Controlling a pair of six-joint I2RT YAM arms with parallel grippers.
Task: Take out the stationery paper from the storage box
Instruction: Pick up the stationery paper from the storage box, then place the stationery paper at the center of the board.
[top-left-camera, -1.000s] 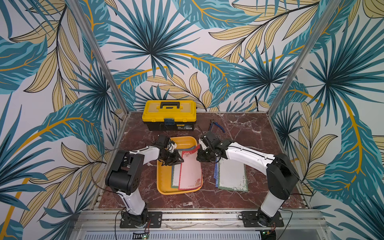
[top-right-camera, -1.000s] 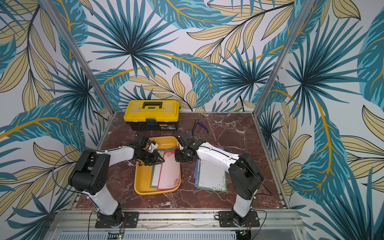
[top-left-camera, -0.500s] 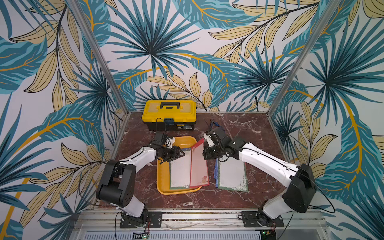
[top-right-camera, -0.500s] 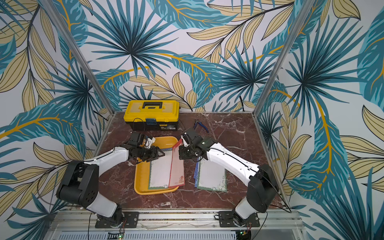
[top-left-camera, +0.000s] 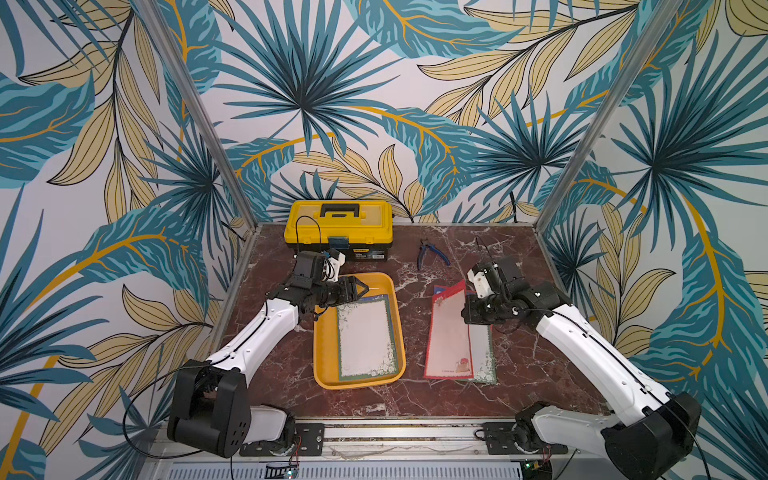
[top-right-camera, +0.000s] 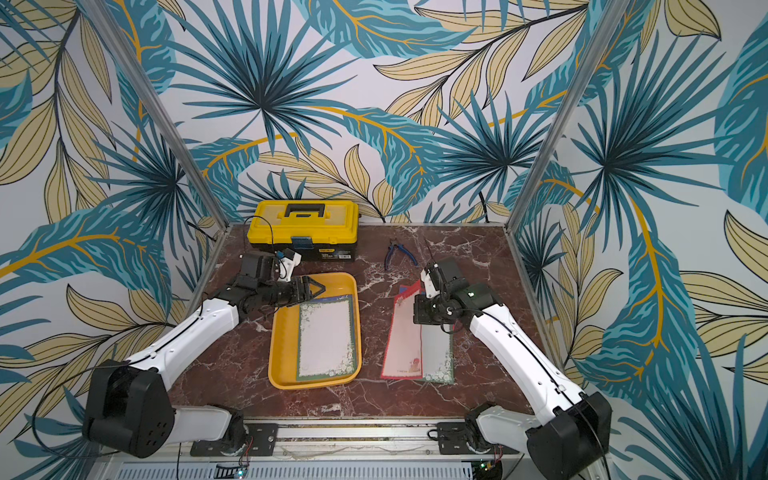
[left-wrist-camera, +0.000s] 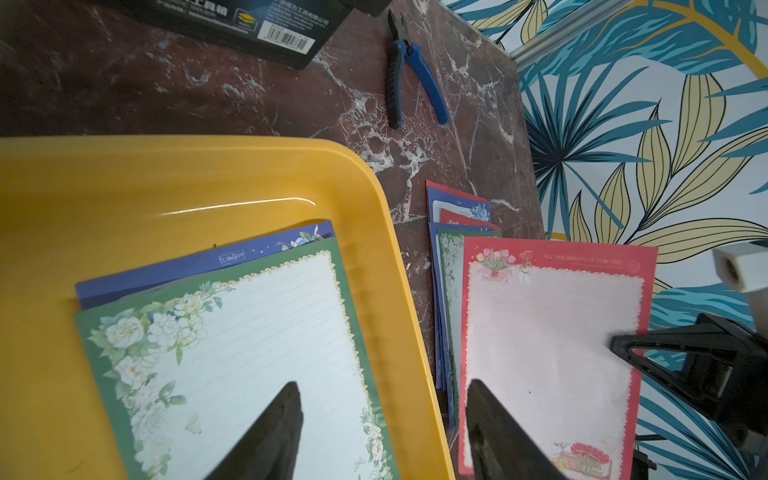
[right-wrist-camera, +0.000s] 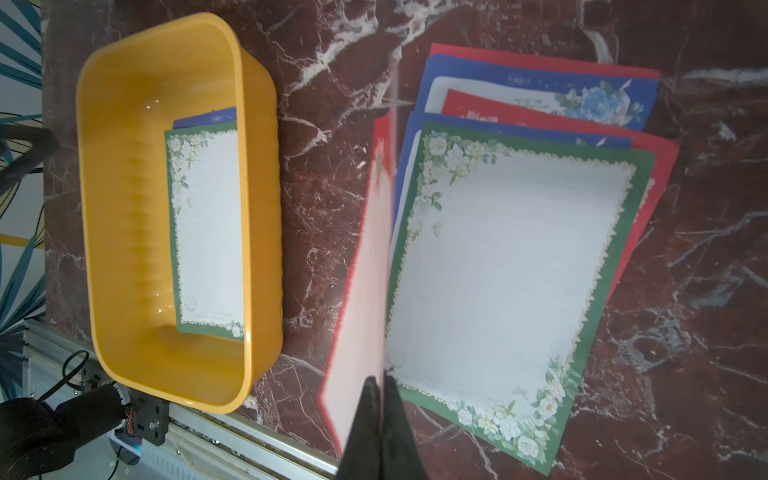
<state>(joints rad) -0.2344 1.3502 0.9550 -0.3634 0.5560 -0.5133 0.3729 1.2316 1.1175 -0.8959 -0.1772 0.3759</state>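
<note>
- Counter (top-left-camera: 519, 374): a flat slab of red-brown marble with white veins.
- Toolbox (top-left-camera: 338, 226): a black body under a yellow lid with a black handle, at the far edge.
- Box (top-left-camera: 326, 353): a glossy orange-yellow plastic tray with rounded corners and a flared rim, in the middle of the counter.
- Pile (right-wrist-camera: 511, 266): thin sheets fanned flat on the counter beside the box. Red and blue edges show under a green-bordered top sheet with white roses.
- Red sheet (top-left-camera: 446, 332): a scalloped red border around a pale lined centre. It is tilted up over the pile's box-side edge, and its near end is low.
- Green sheet (top-left-camera: 365, 338): lies flat in the box, lined white with a floral border.
- Blue sheet (left-wrist-camera: 199, 262): lies under the green one, with only its far edge showing.
- Right hand (right-wrist-camera: 380, 382): black fingers pinched tight on the red sheet's edge.
- Left hand (left-wrist-camera: 382, 384): fingers spread wide with nothing in them, above the box's far end.
- Pliers (top-left-camera: 432, 251): blue handles, lying near the toolbox.
</note>
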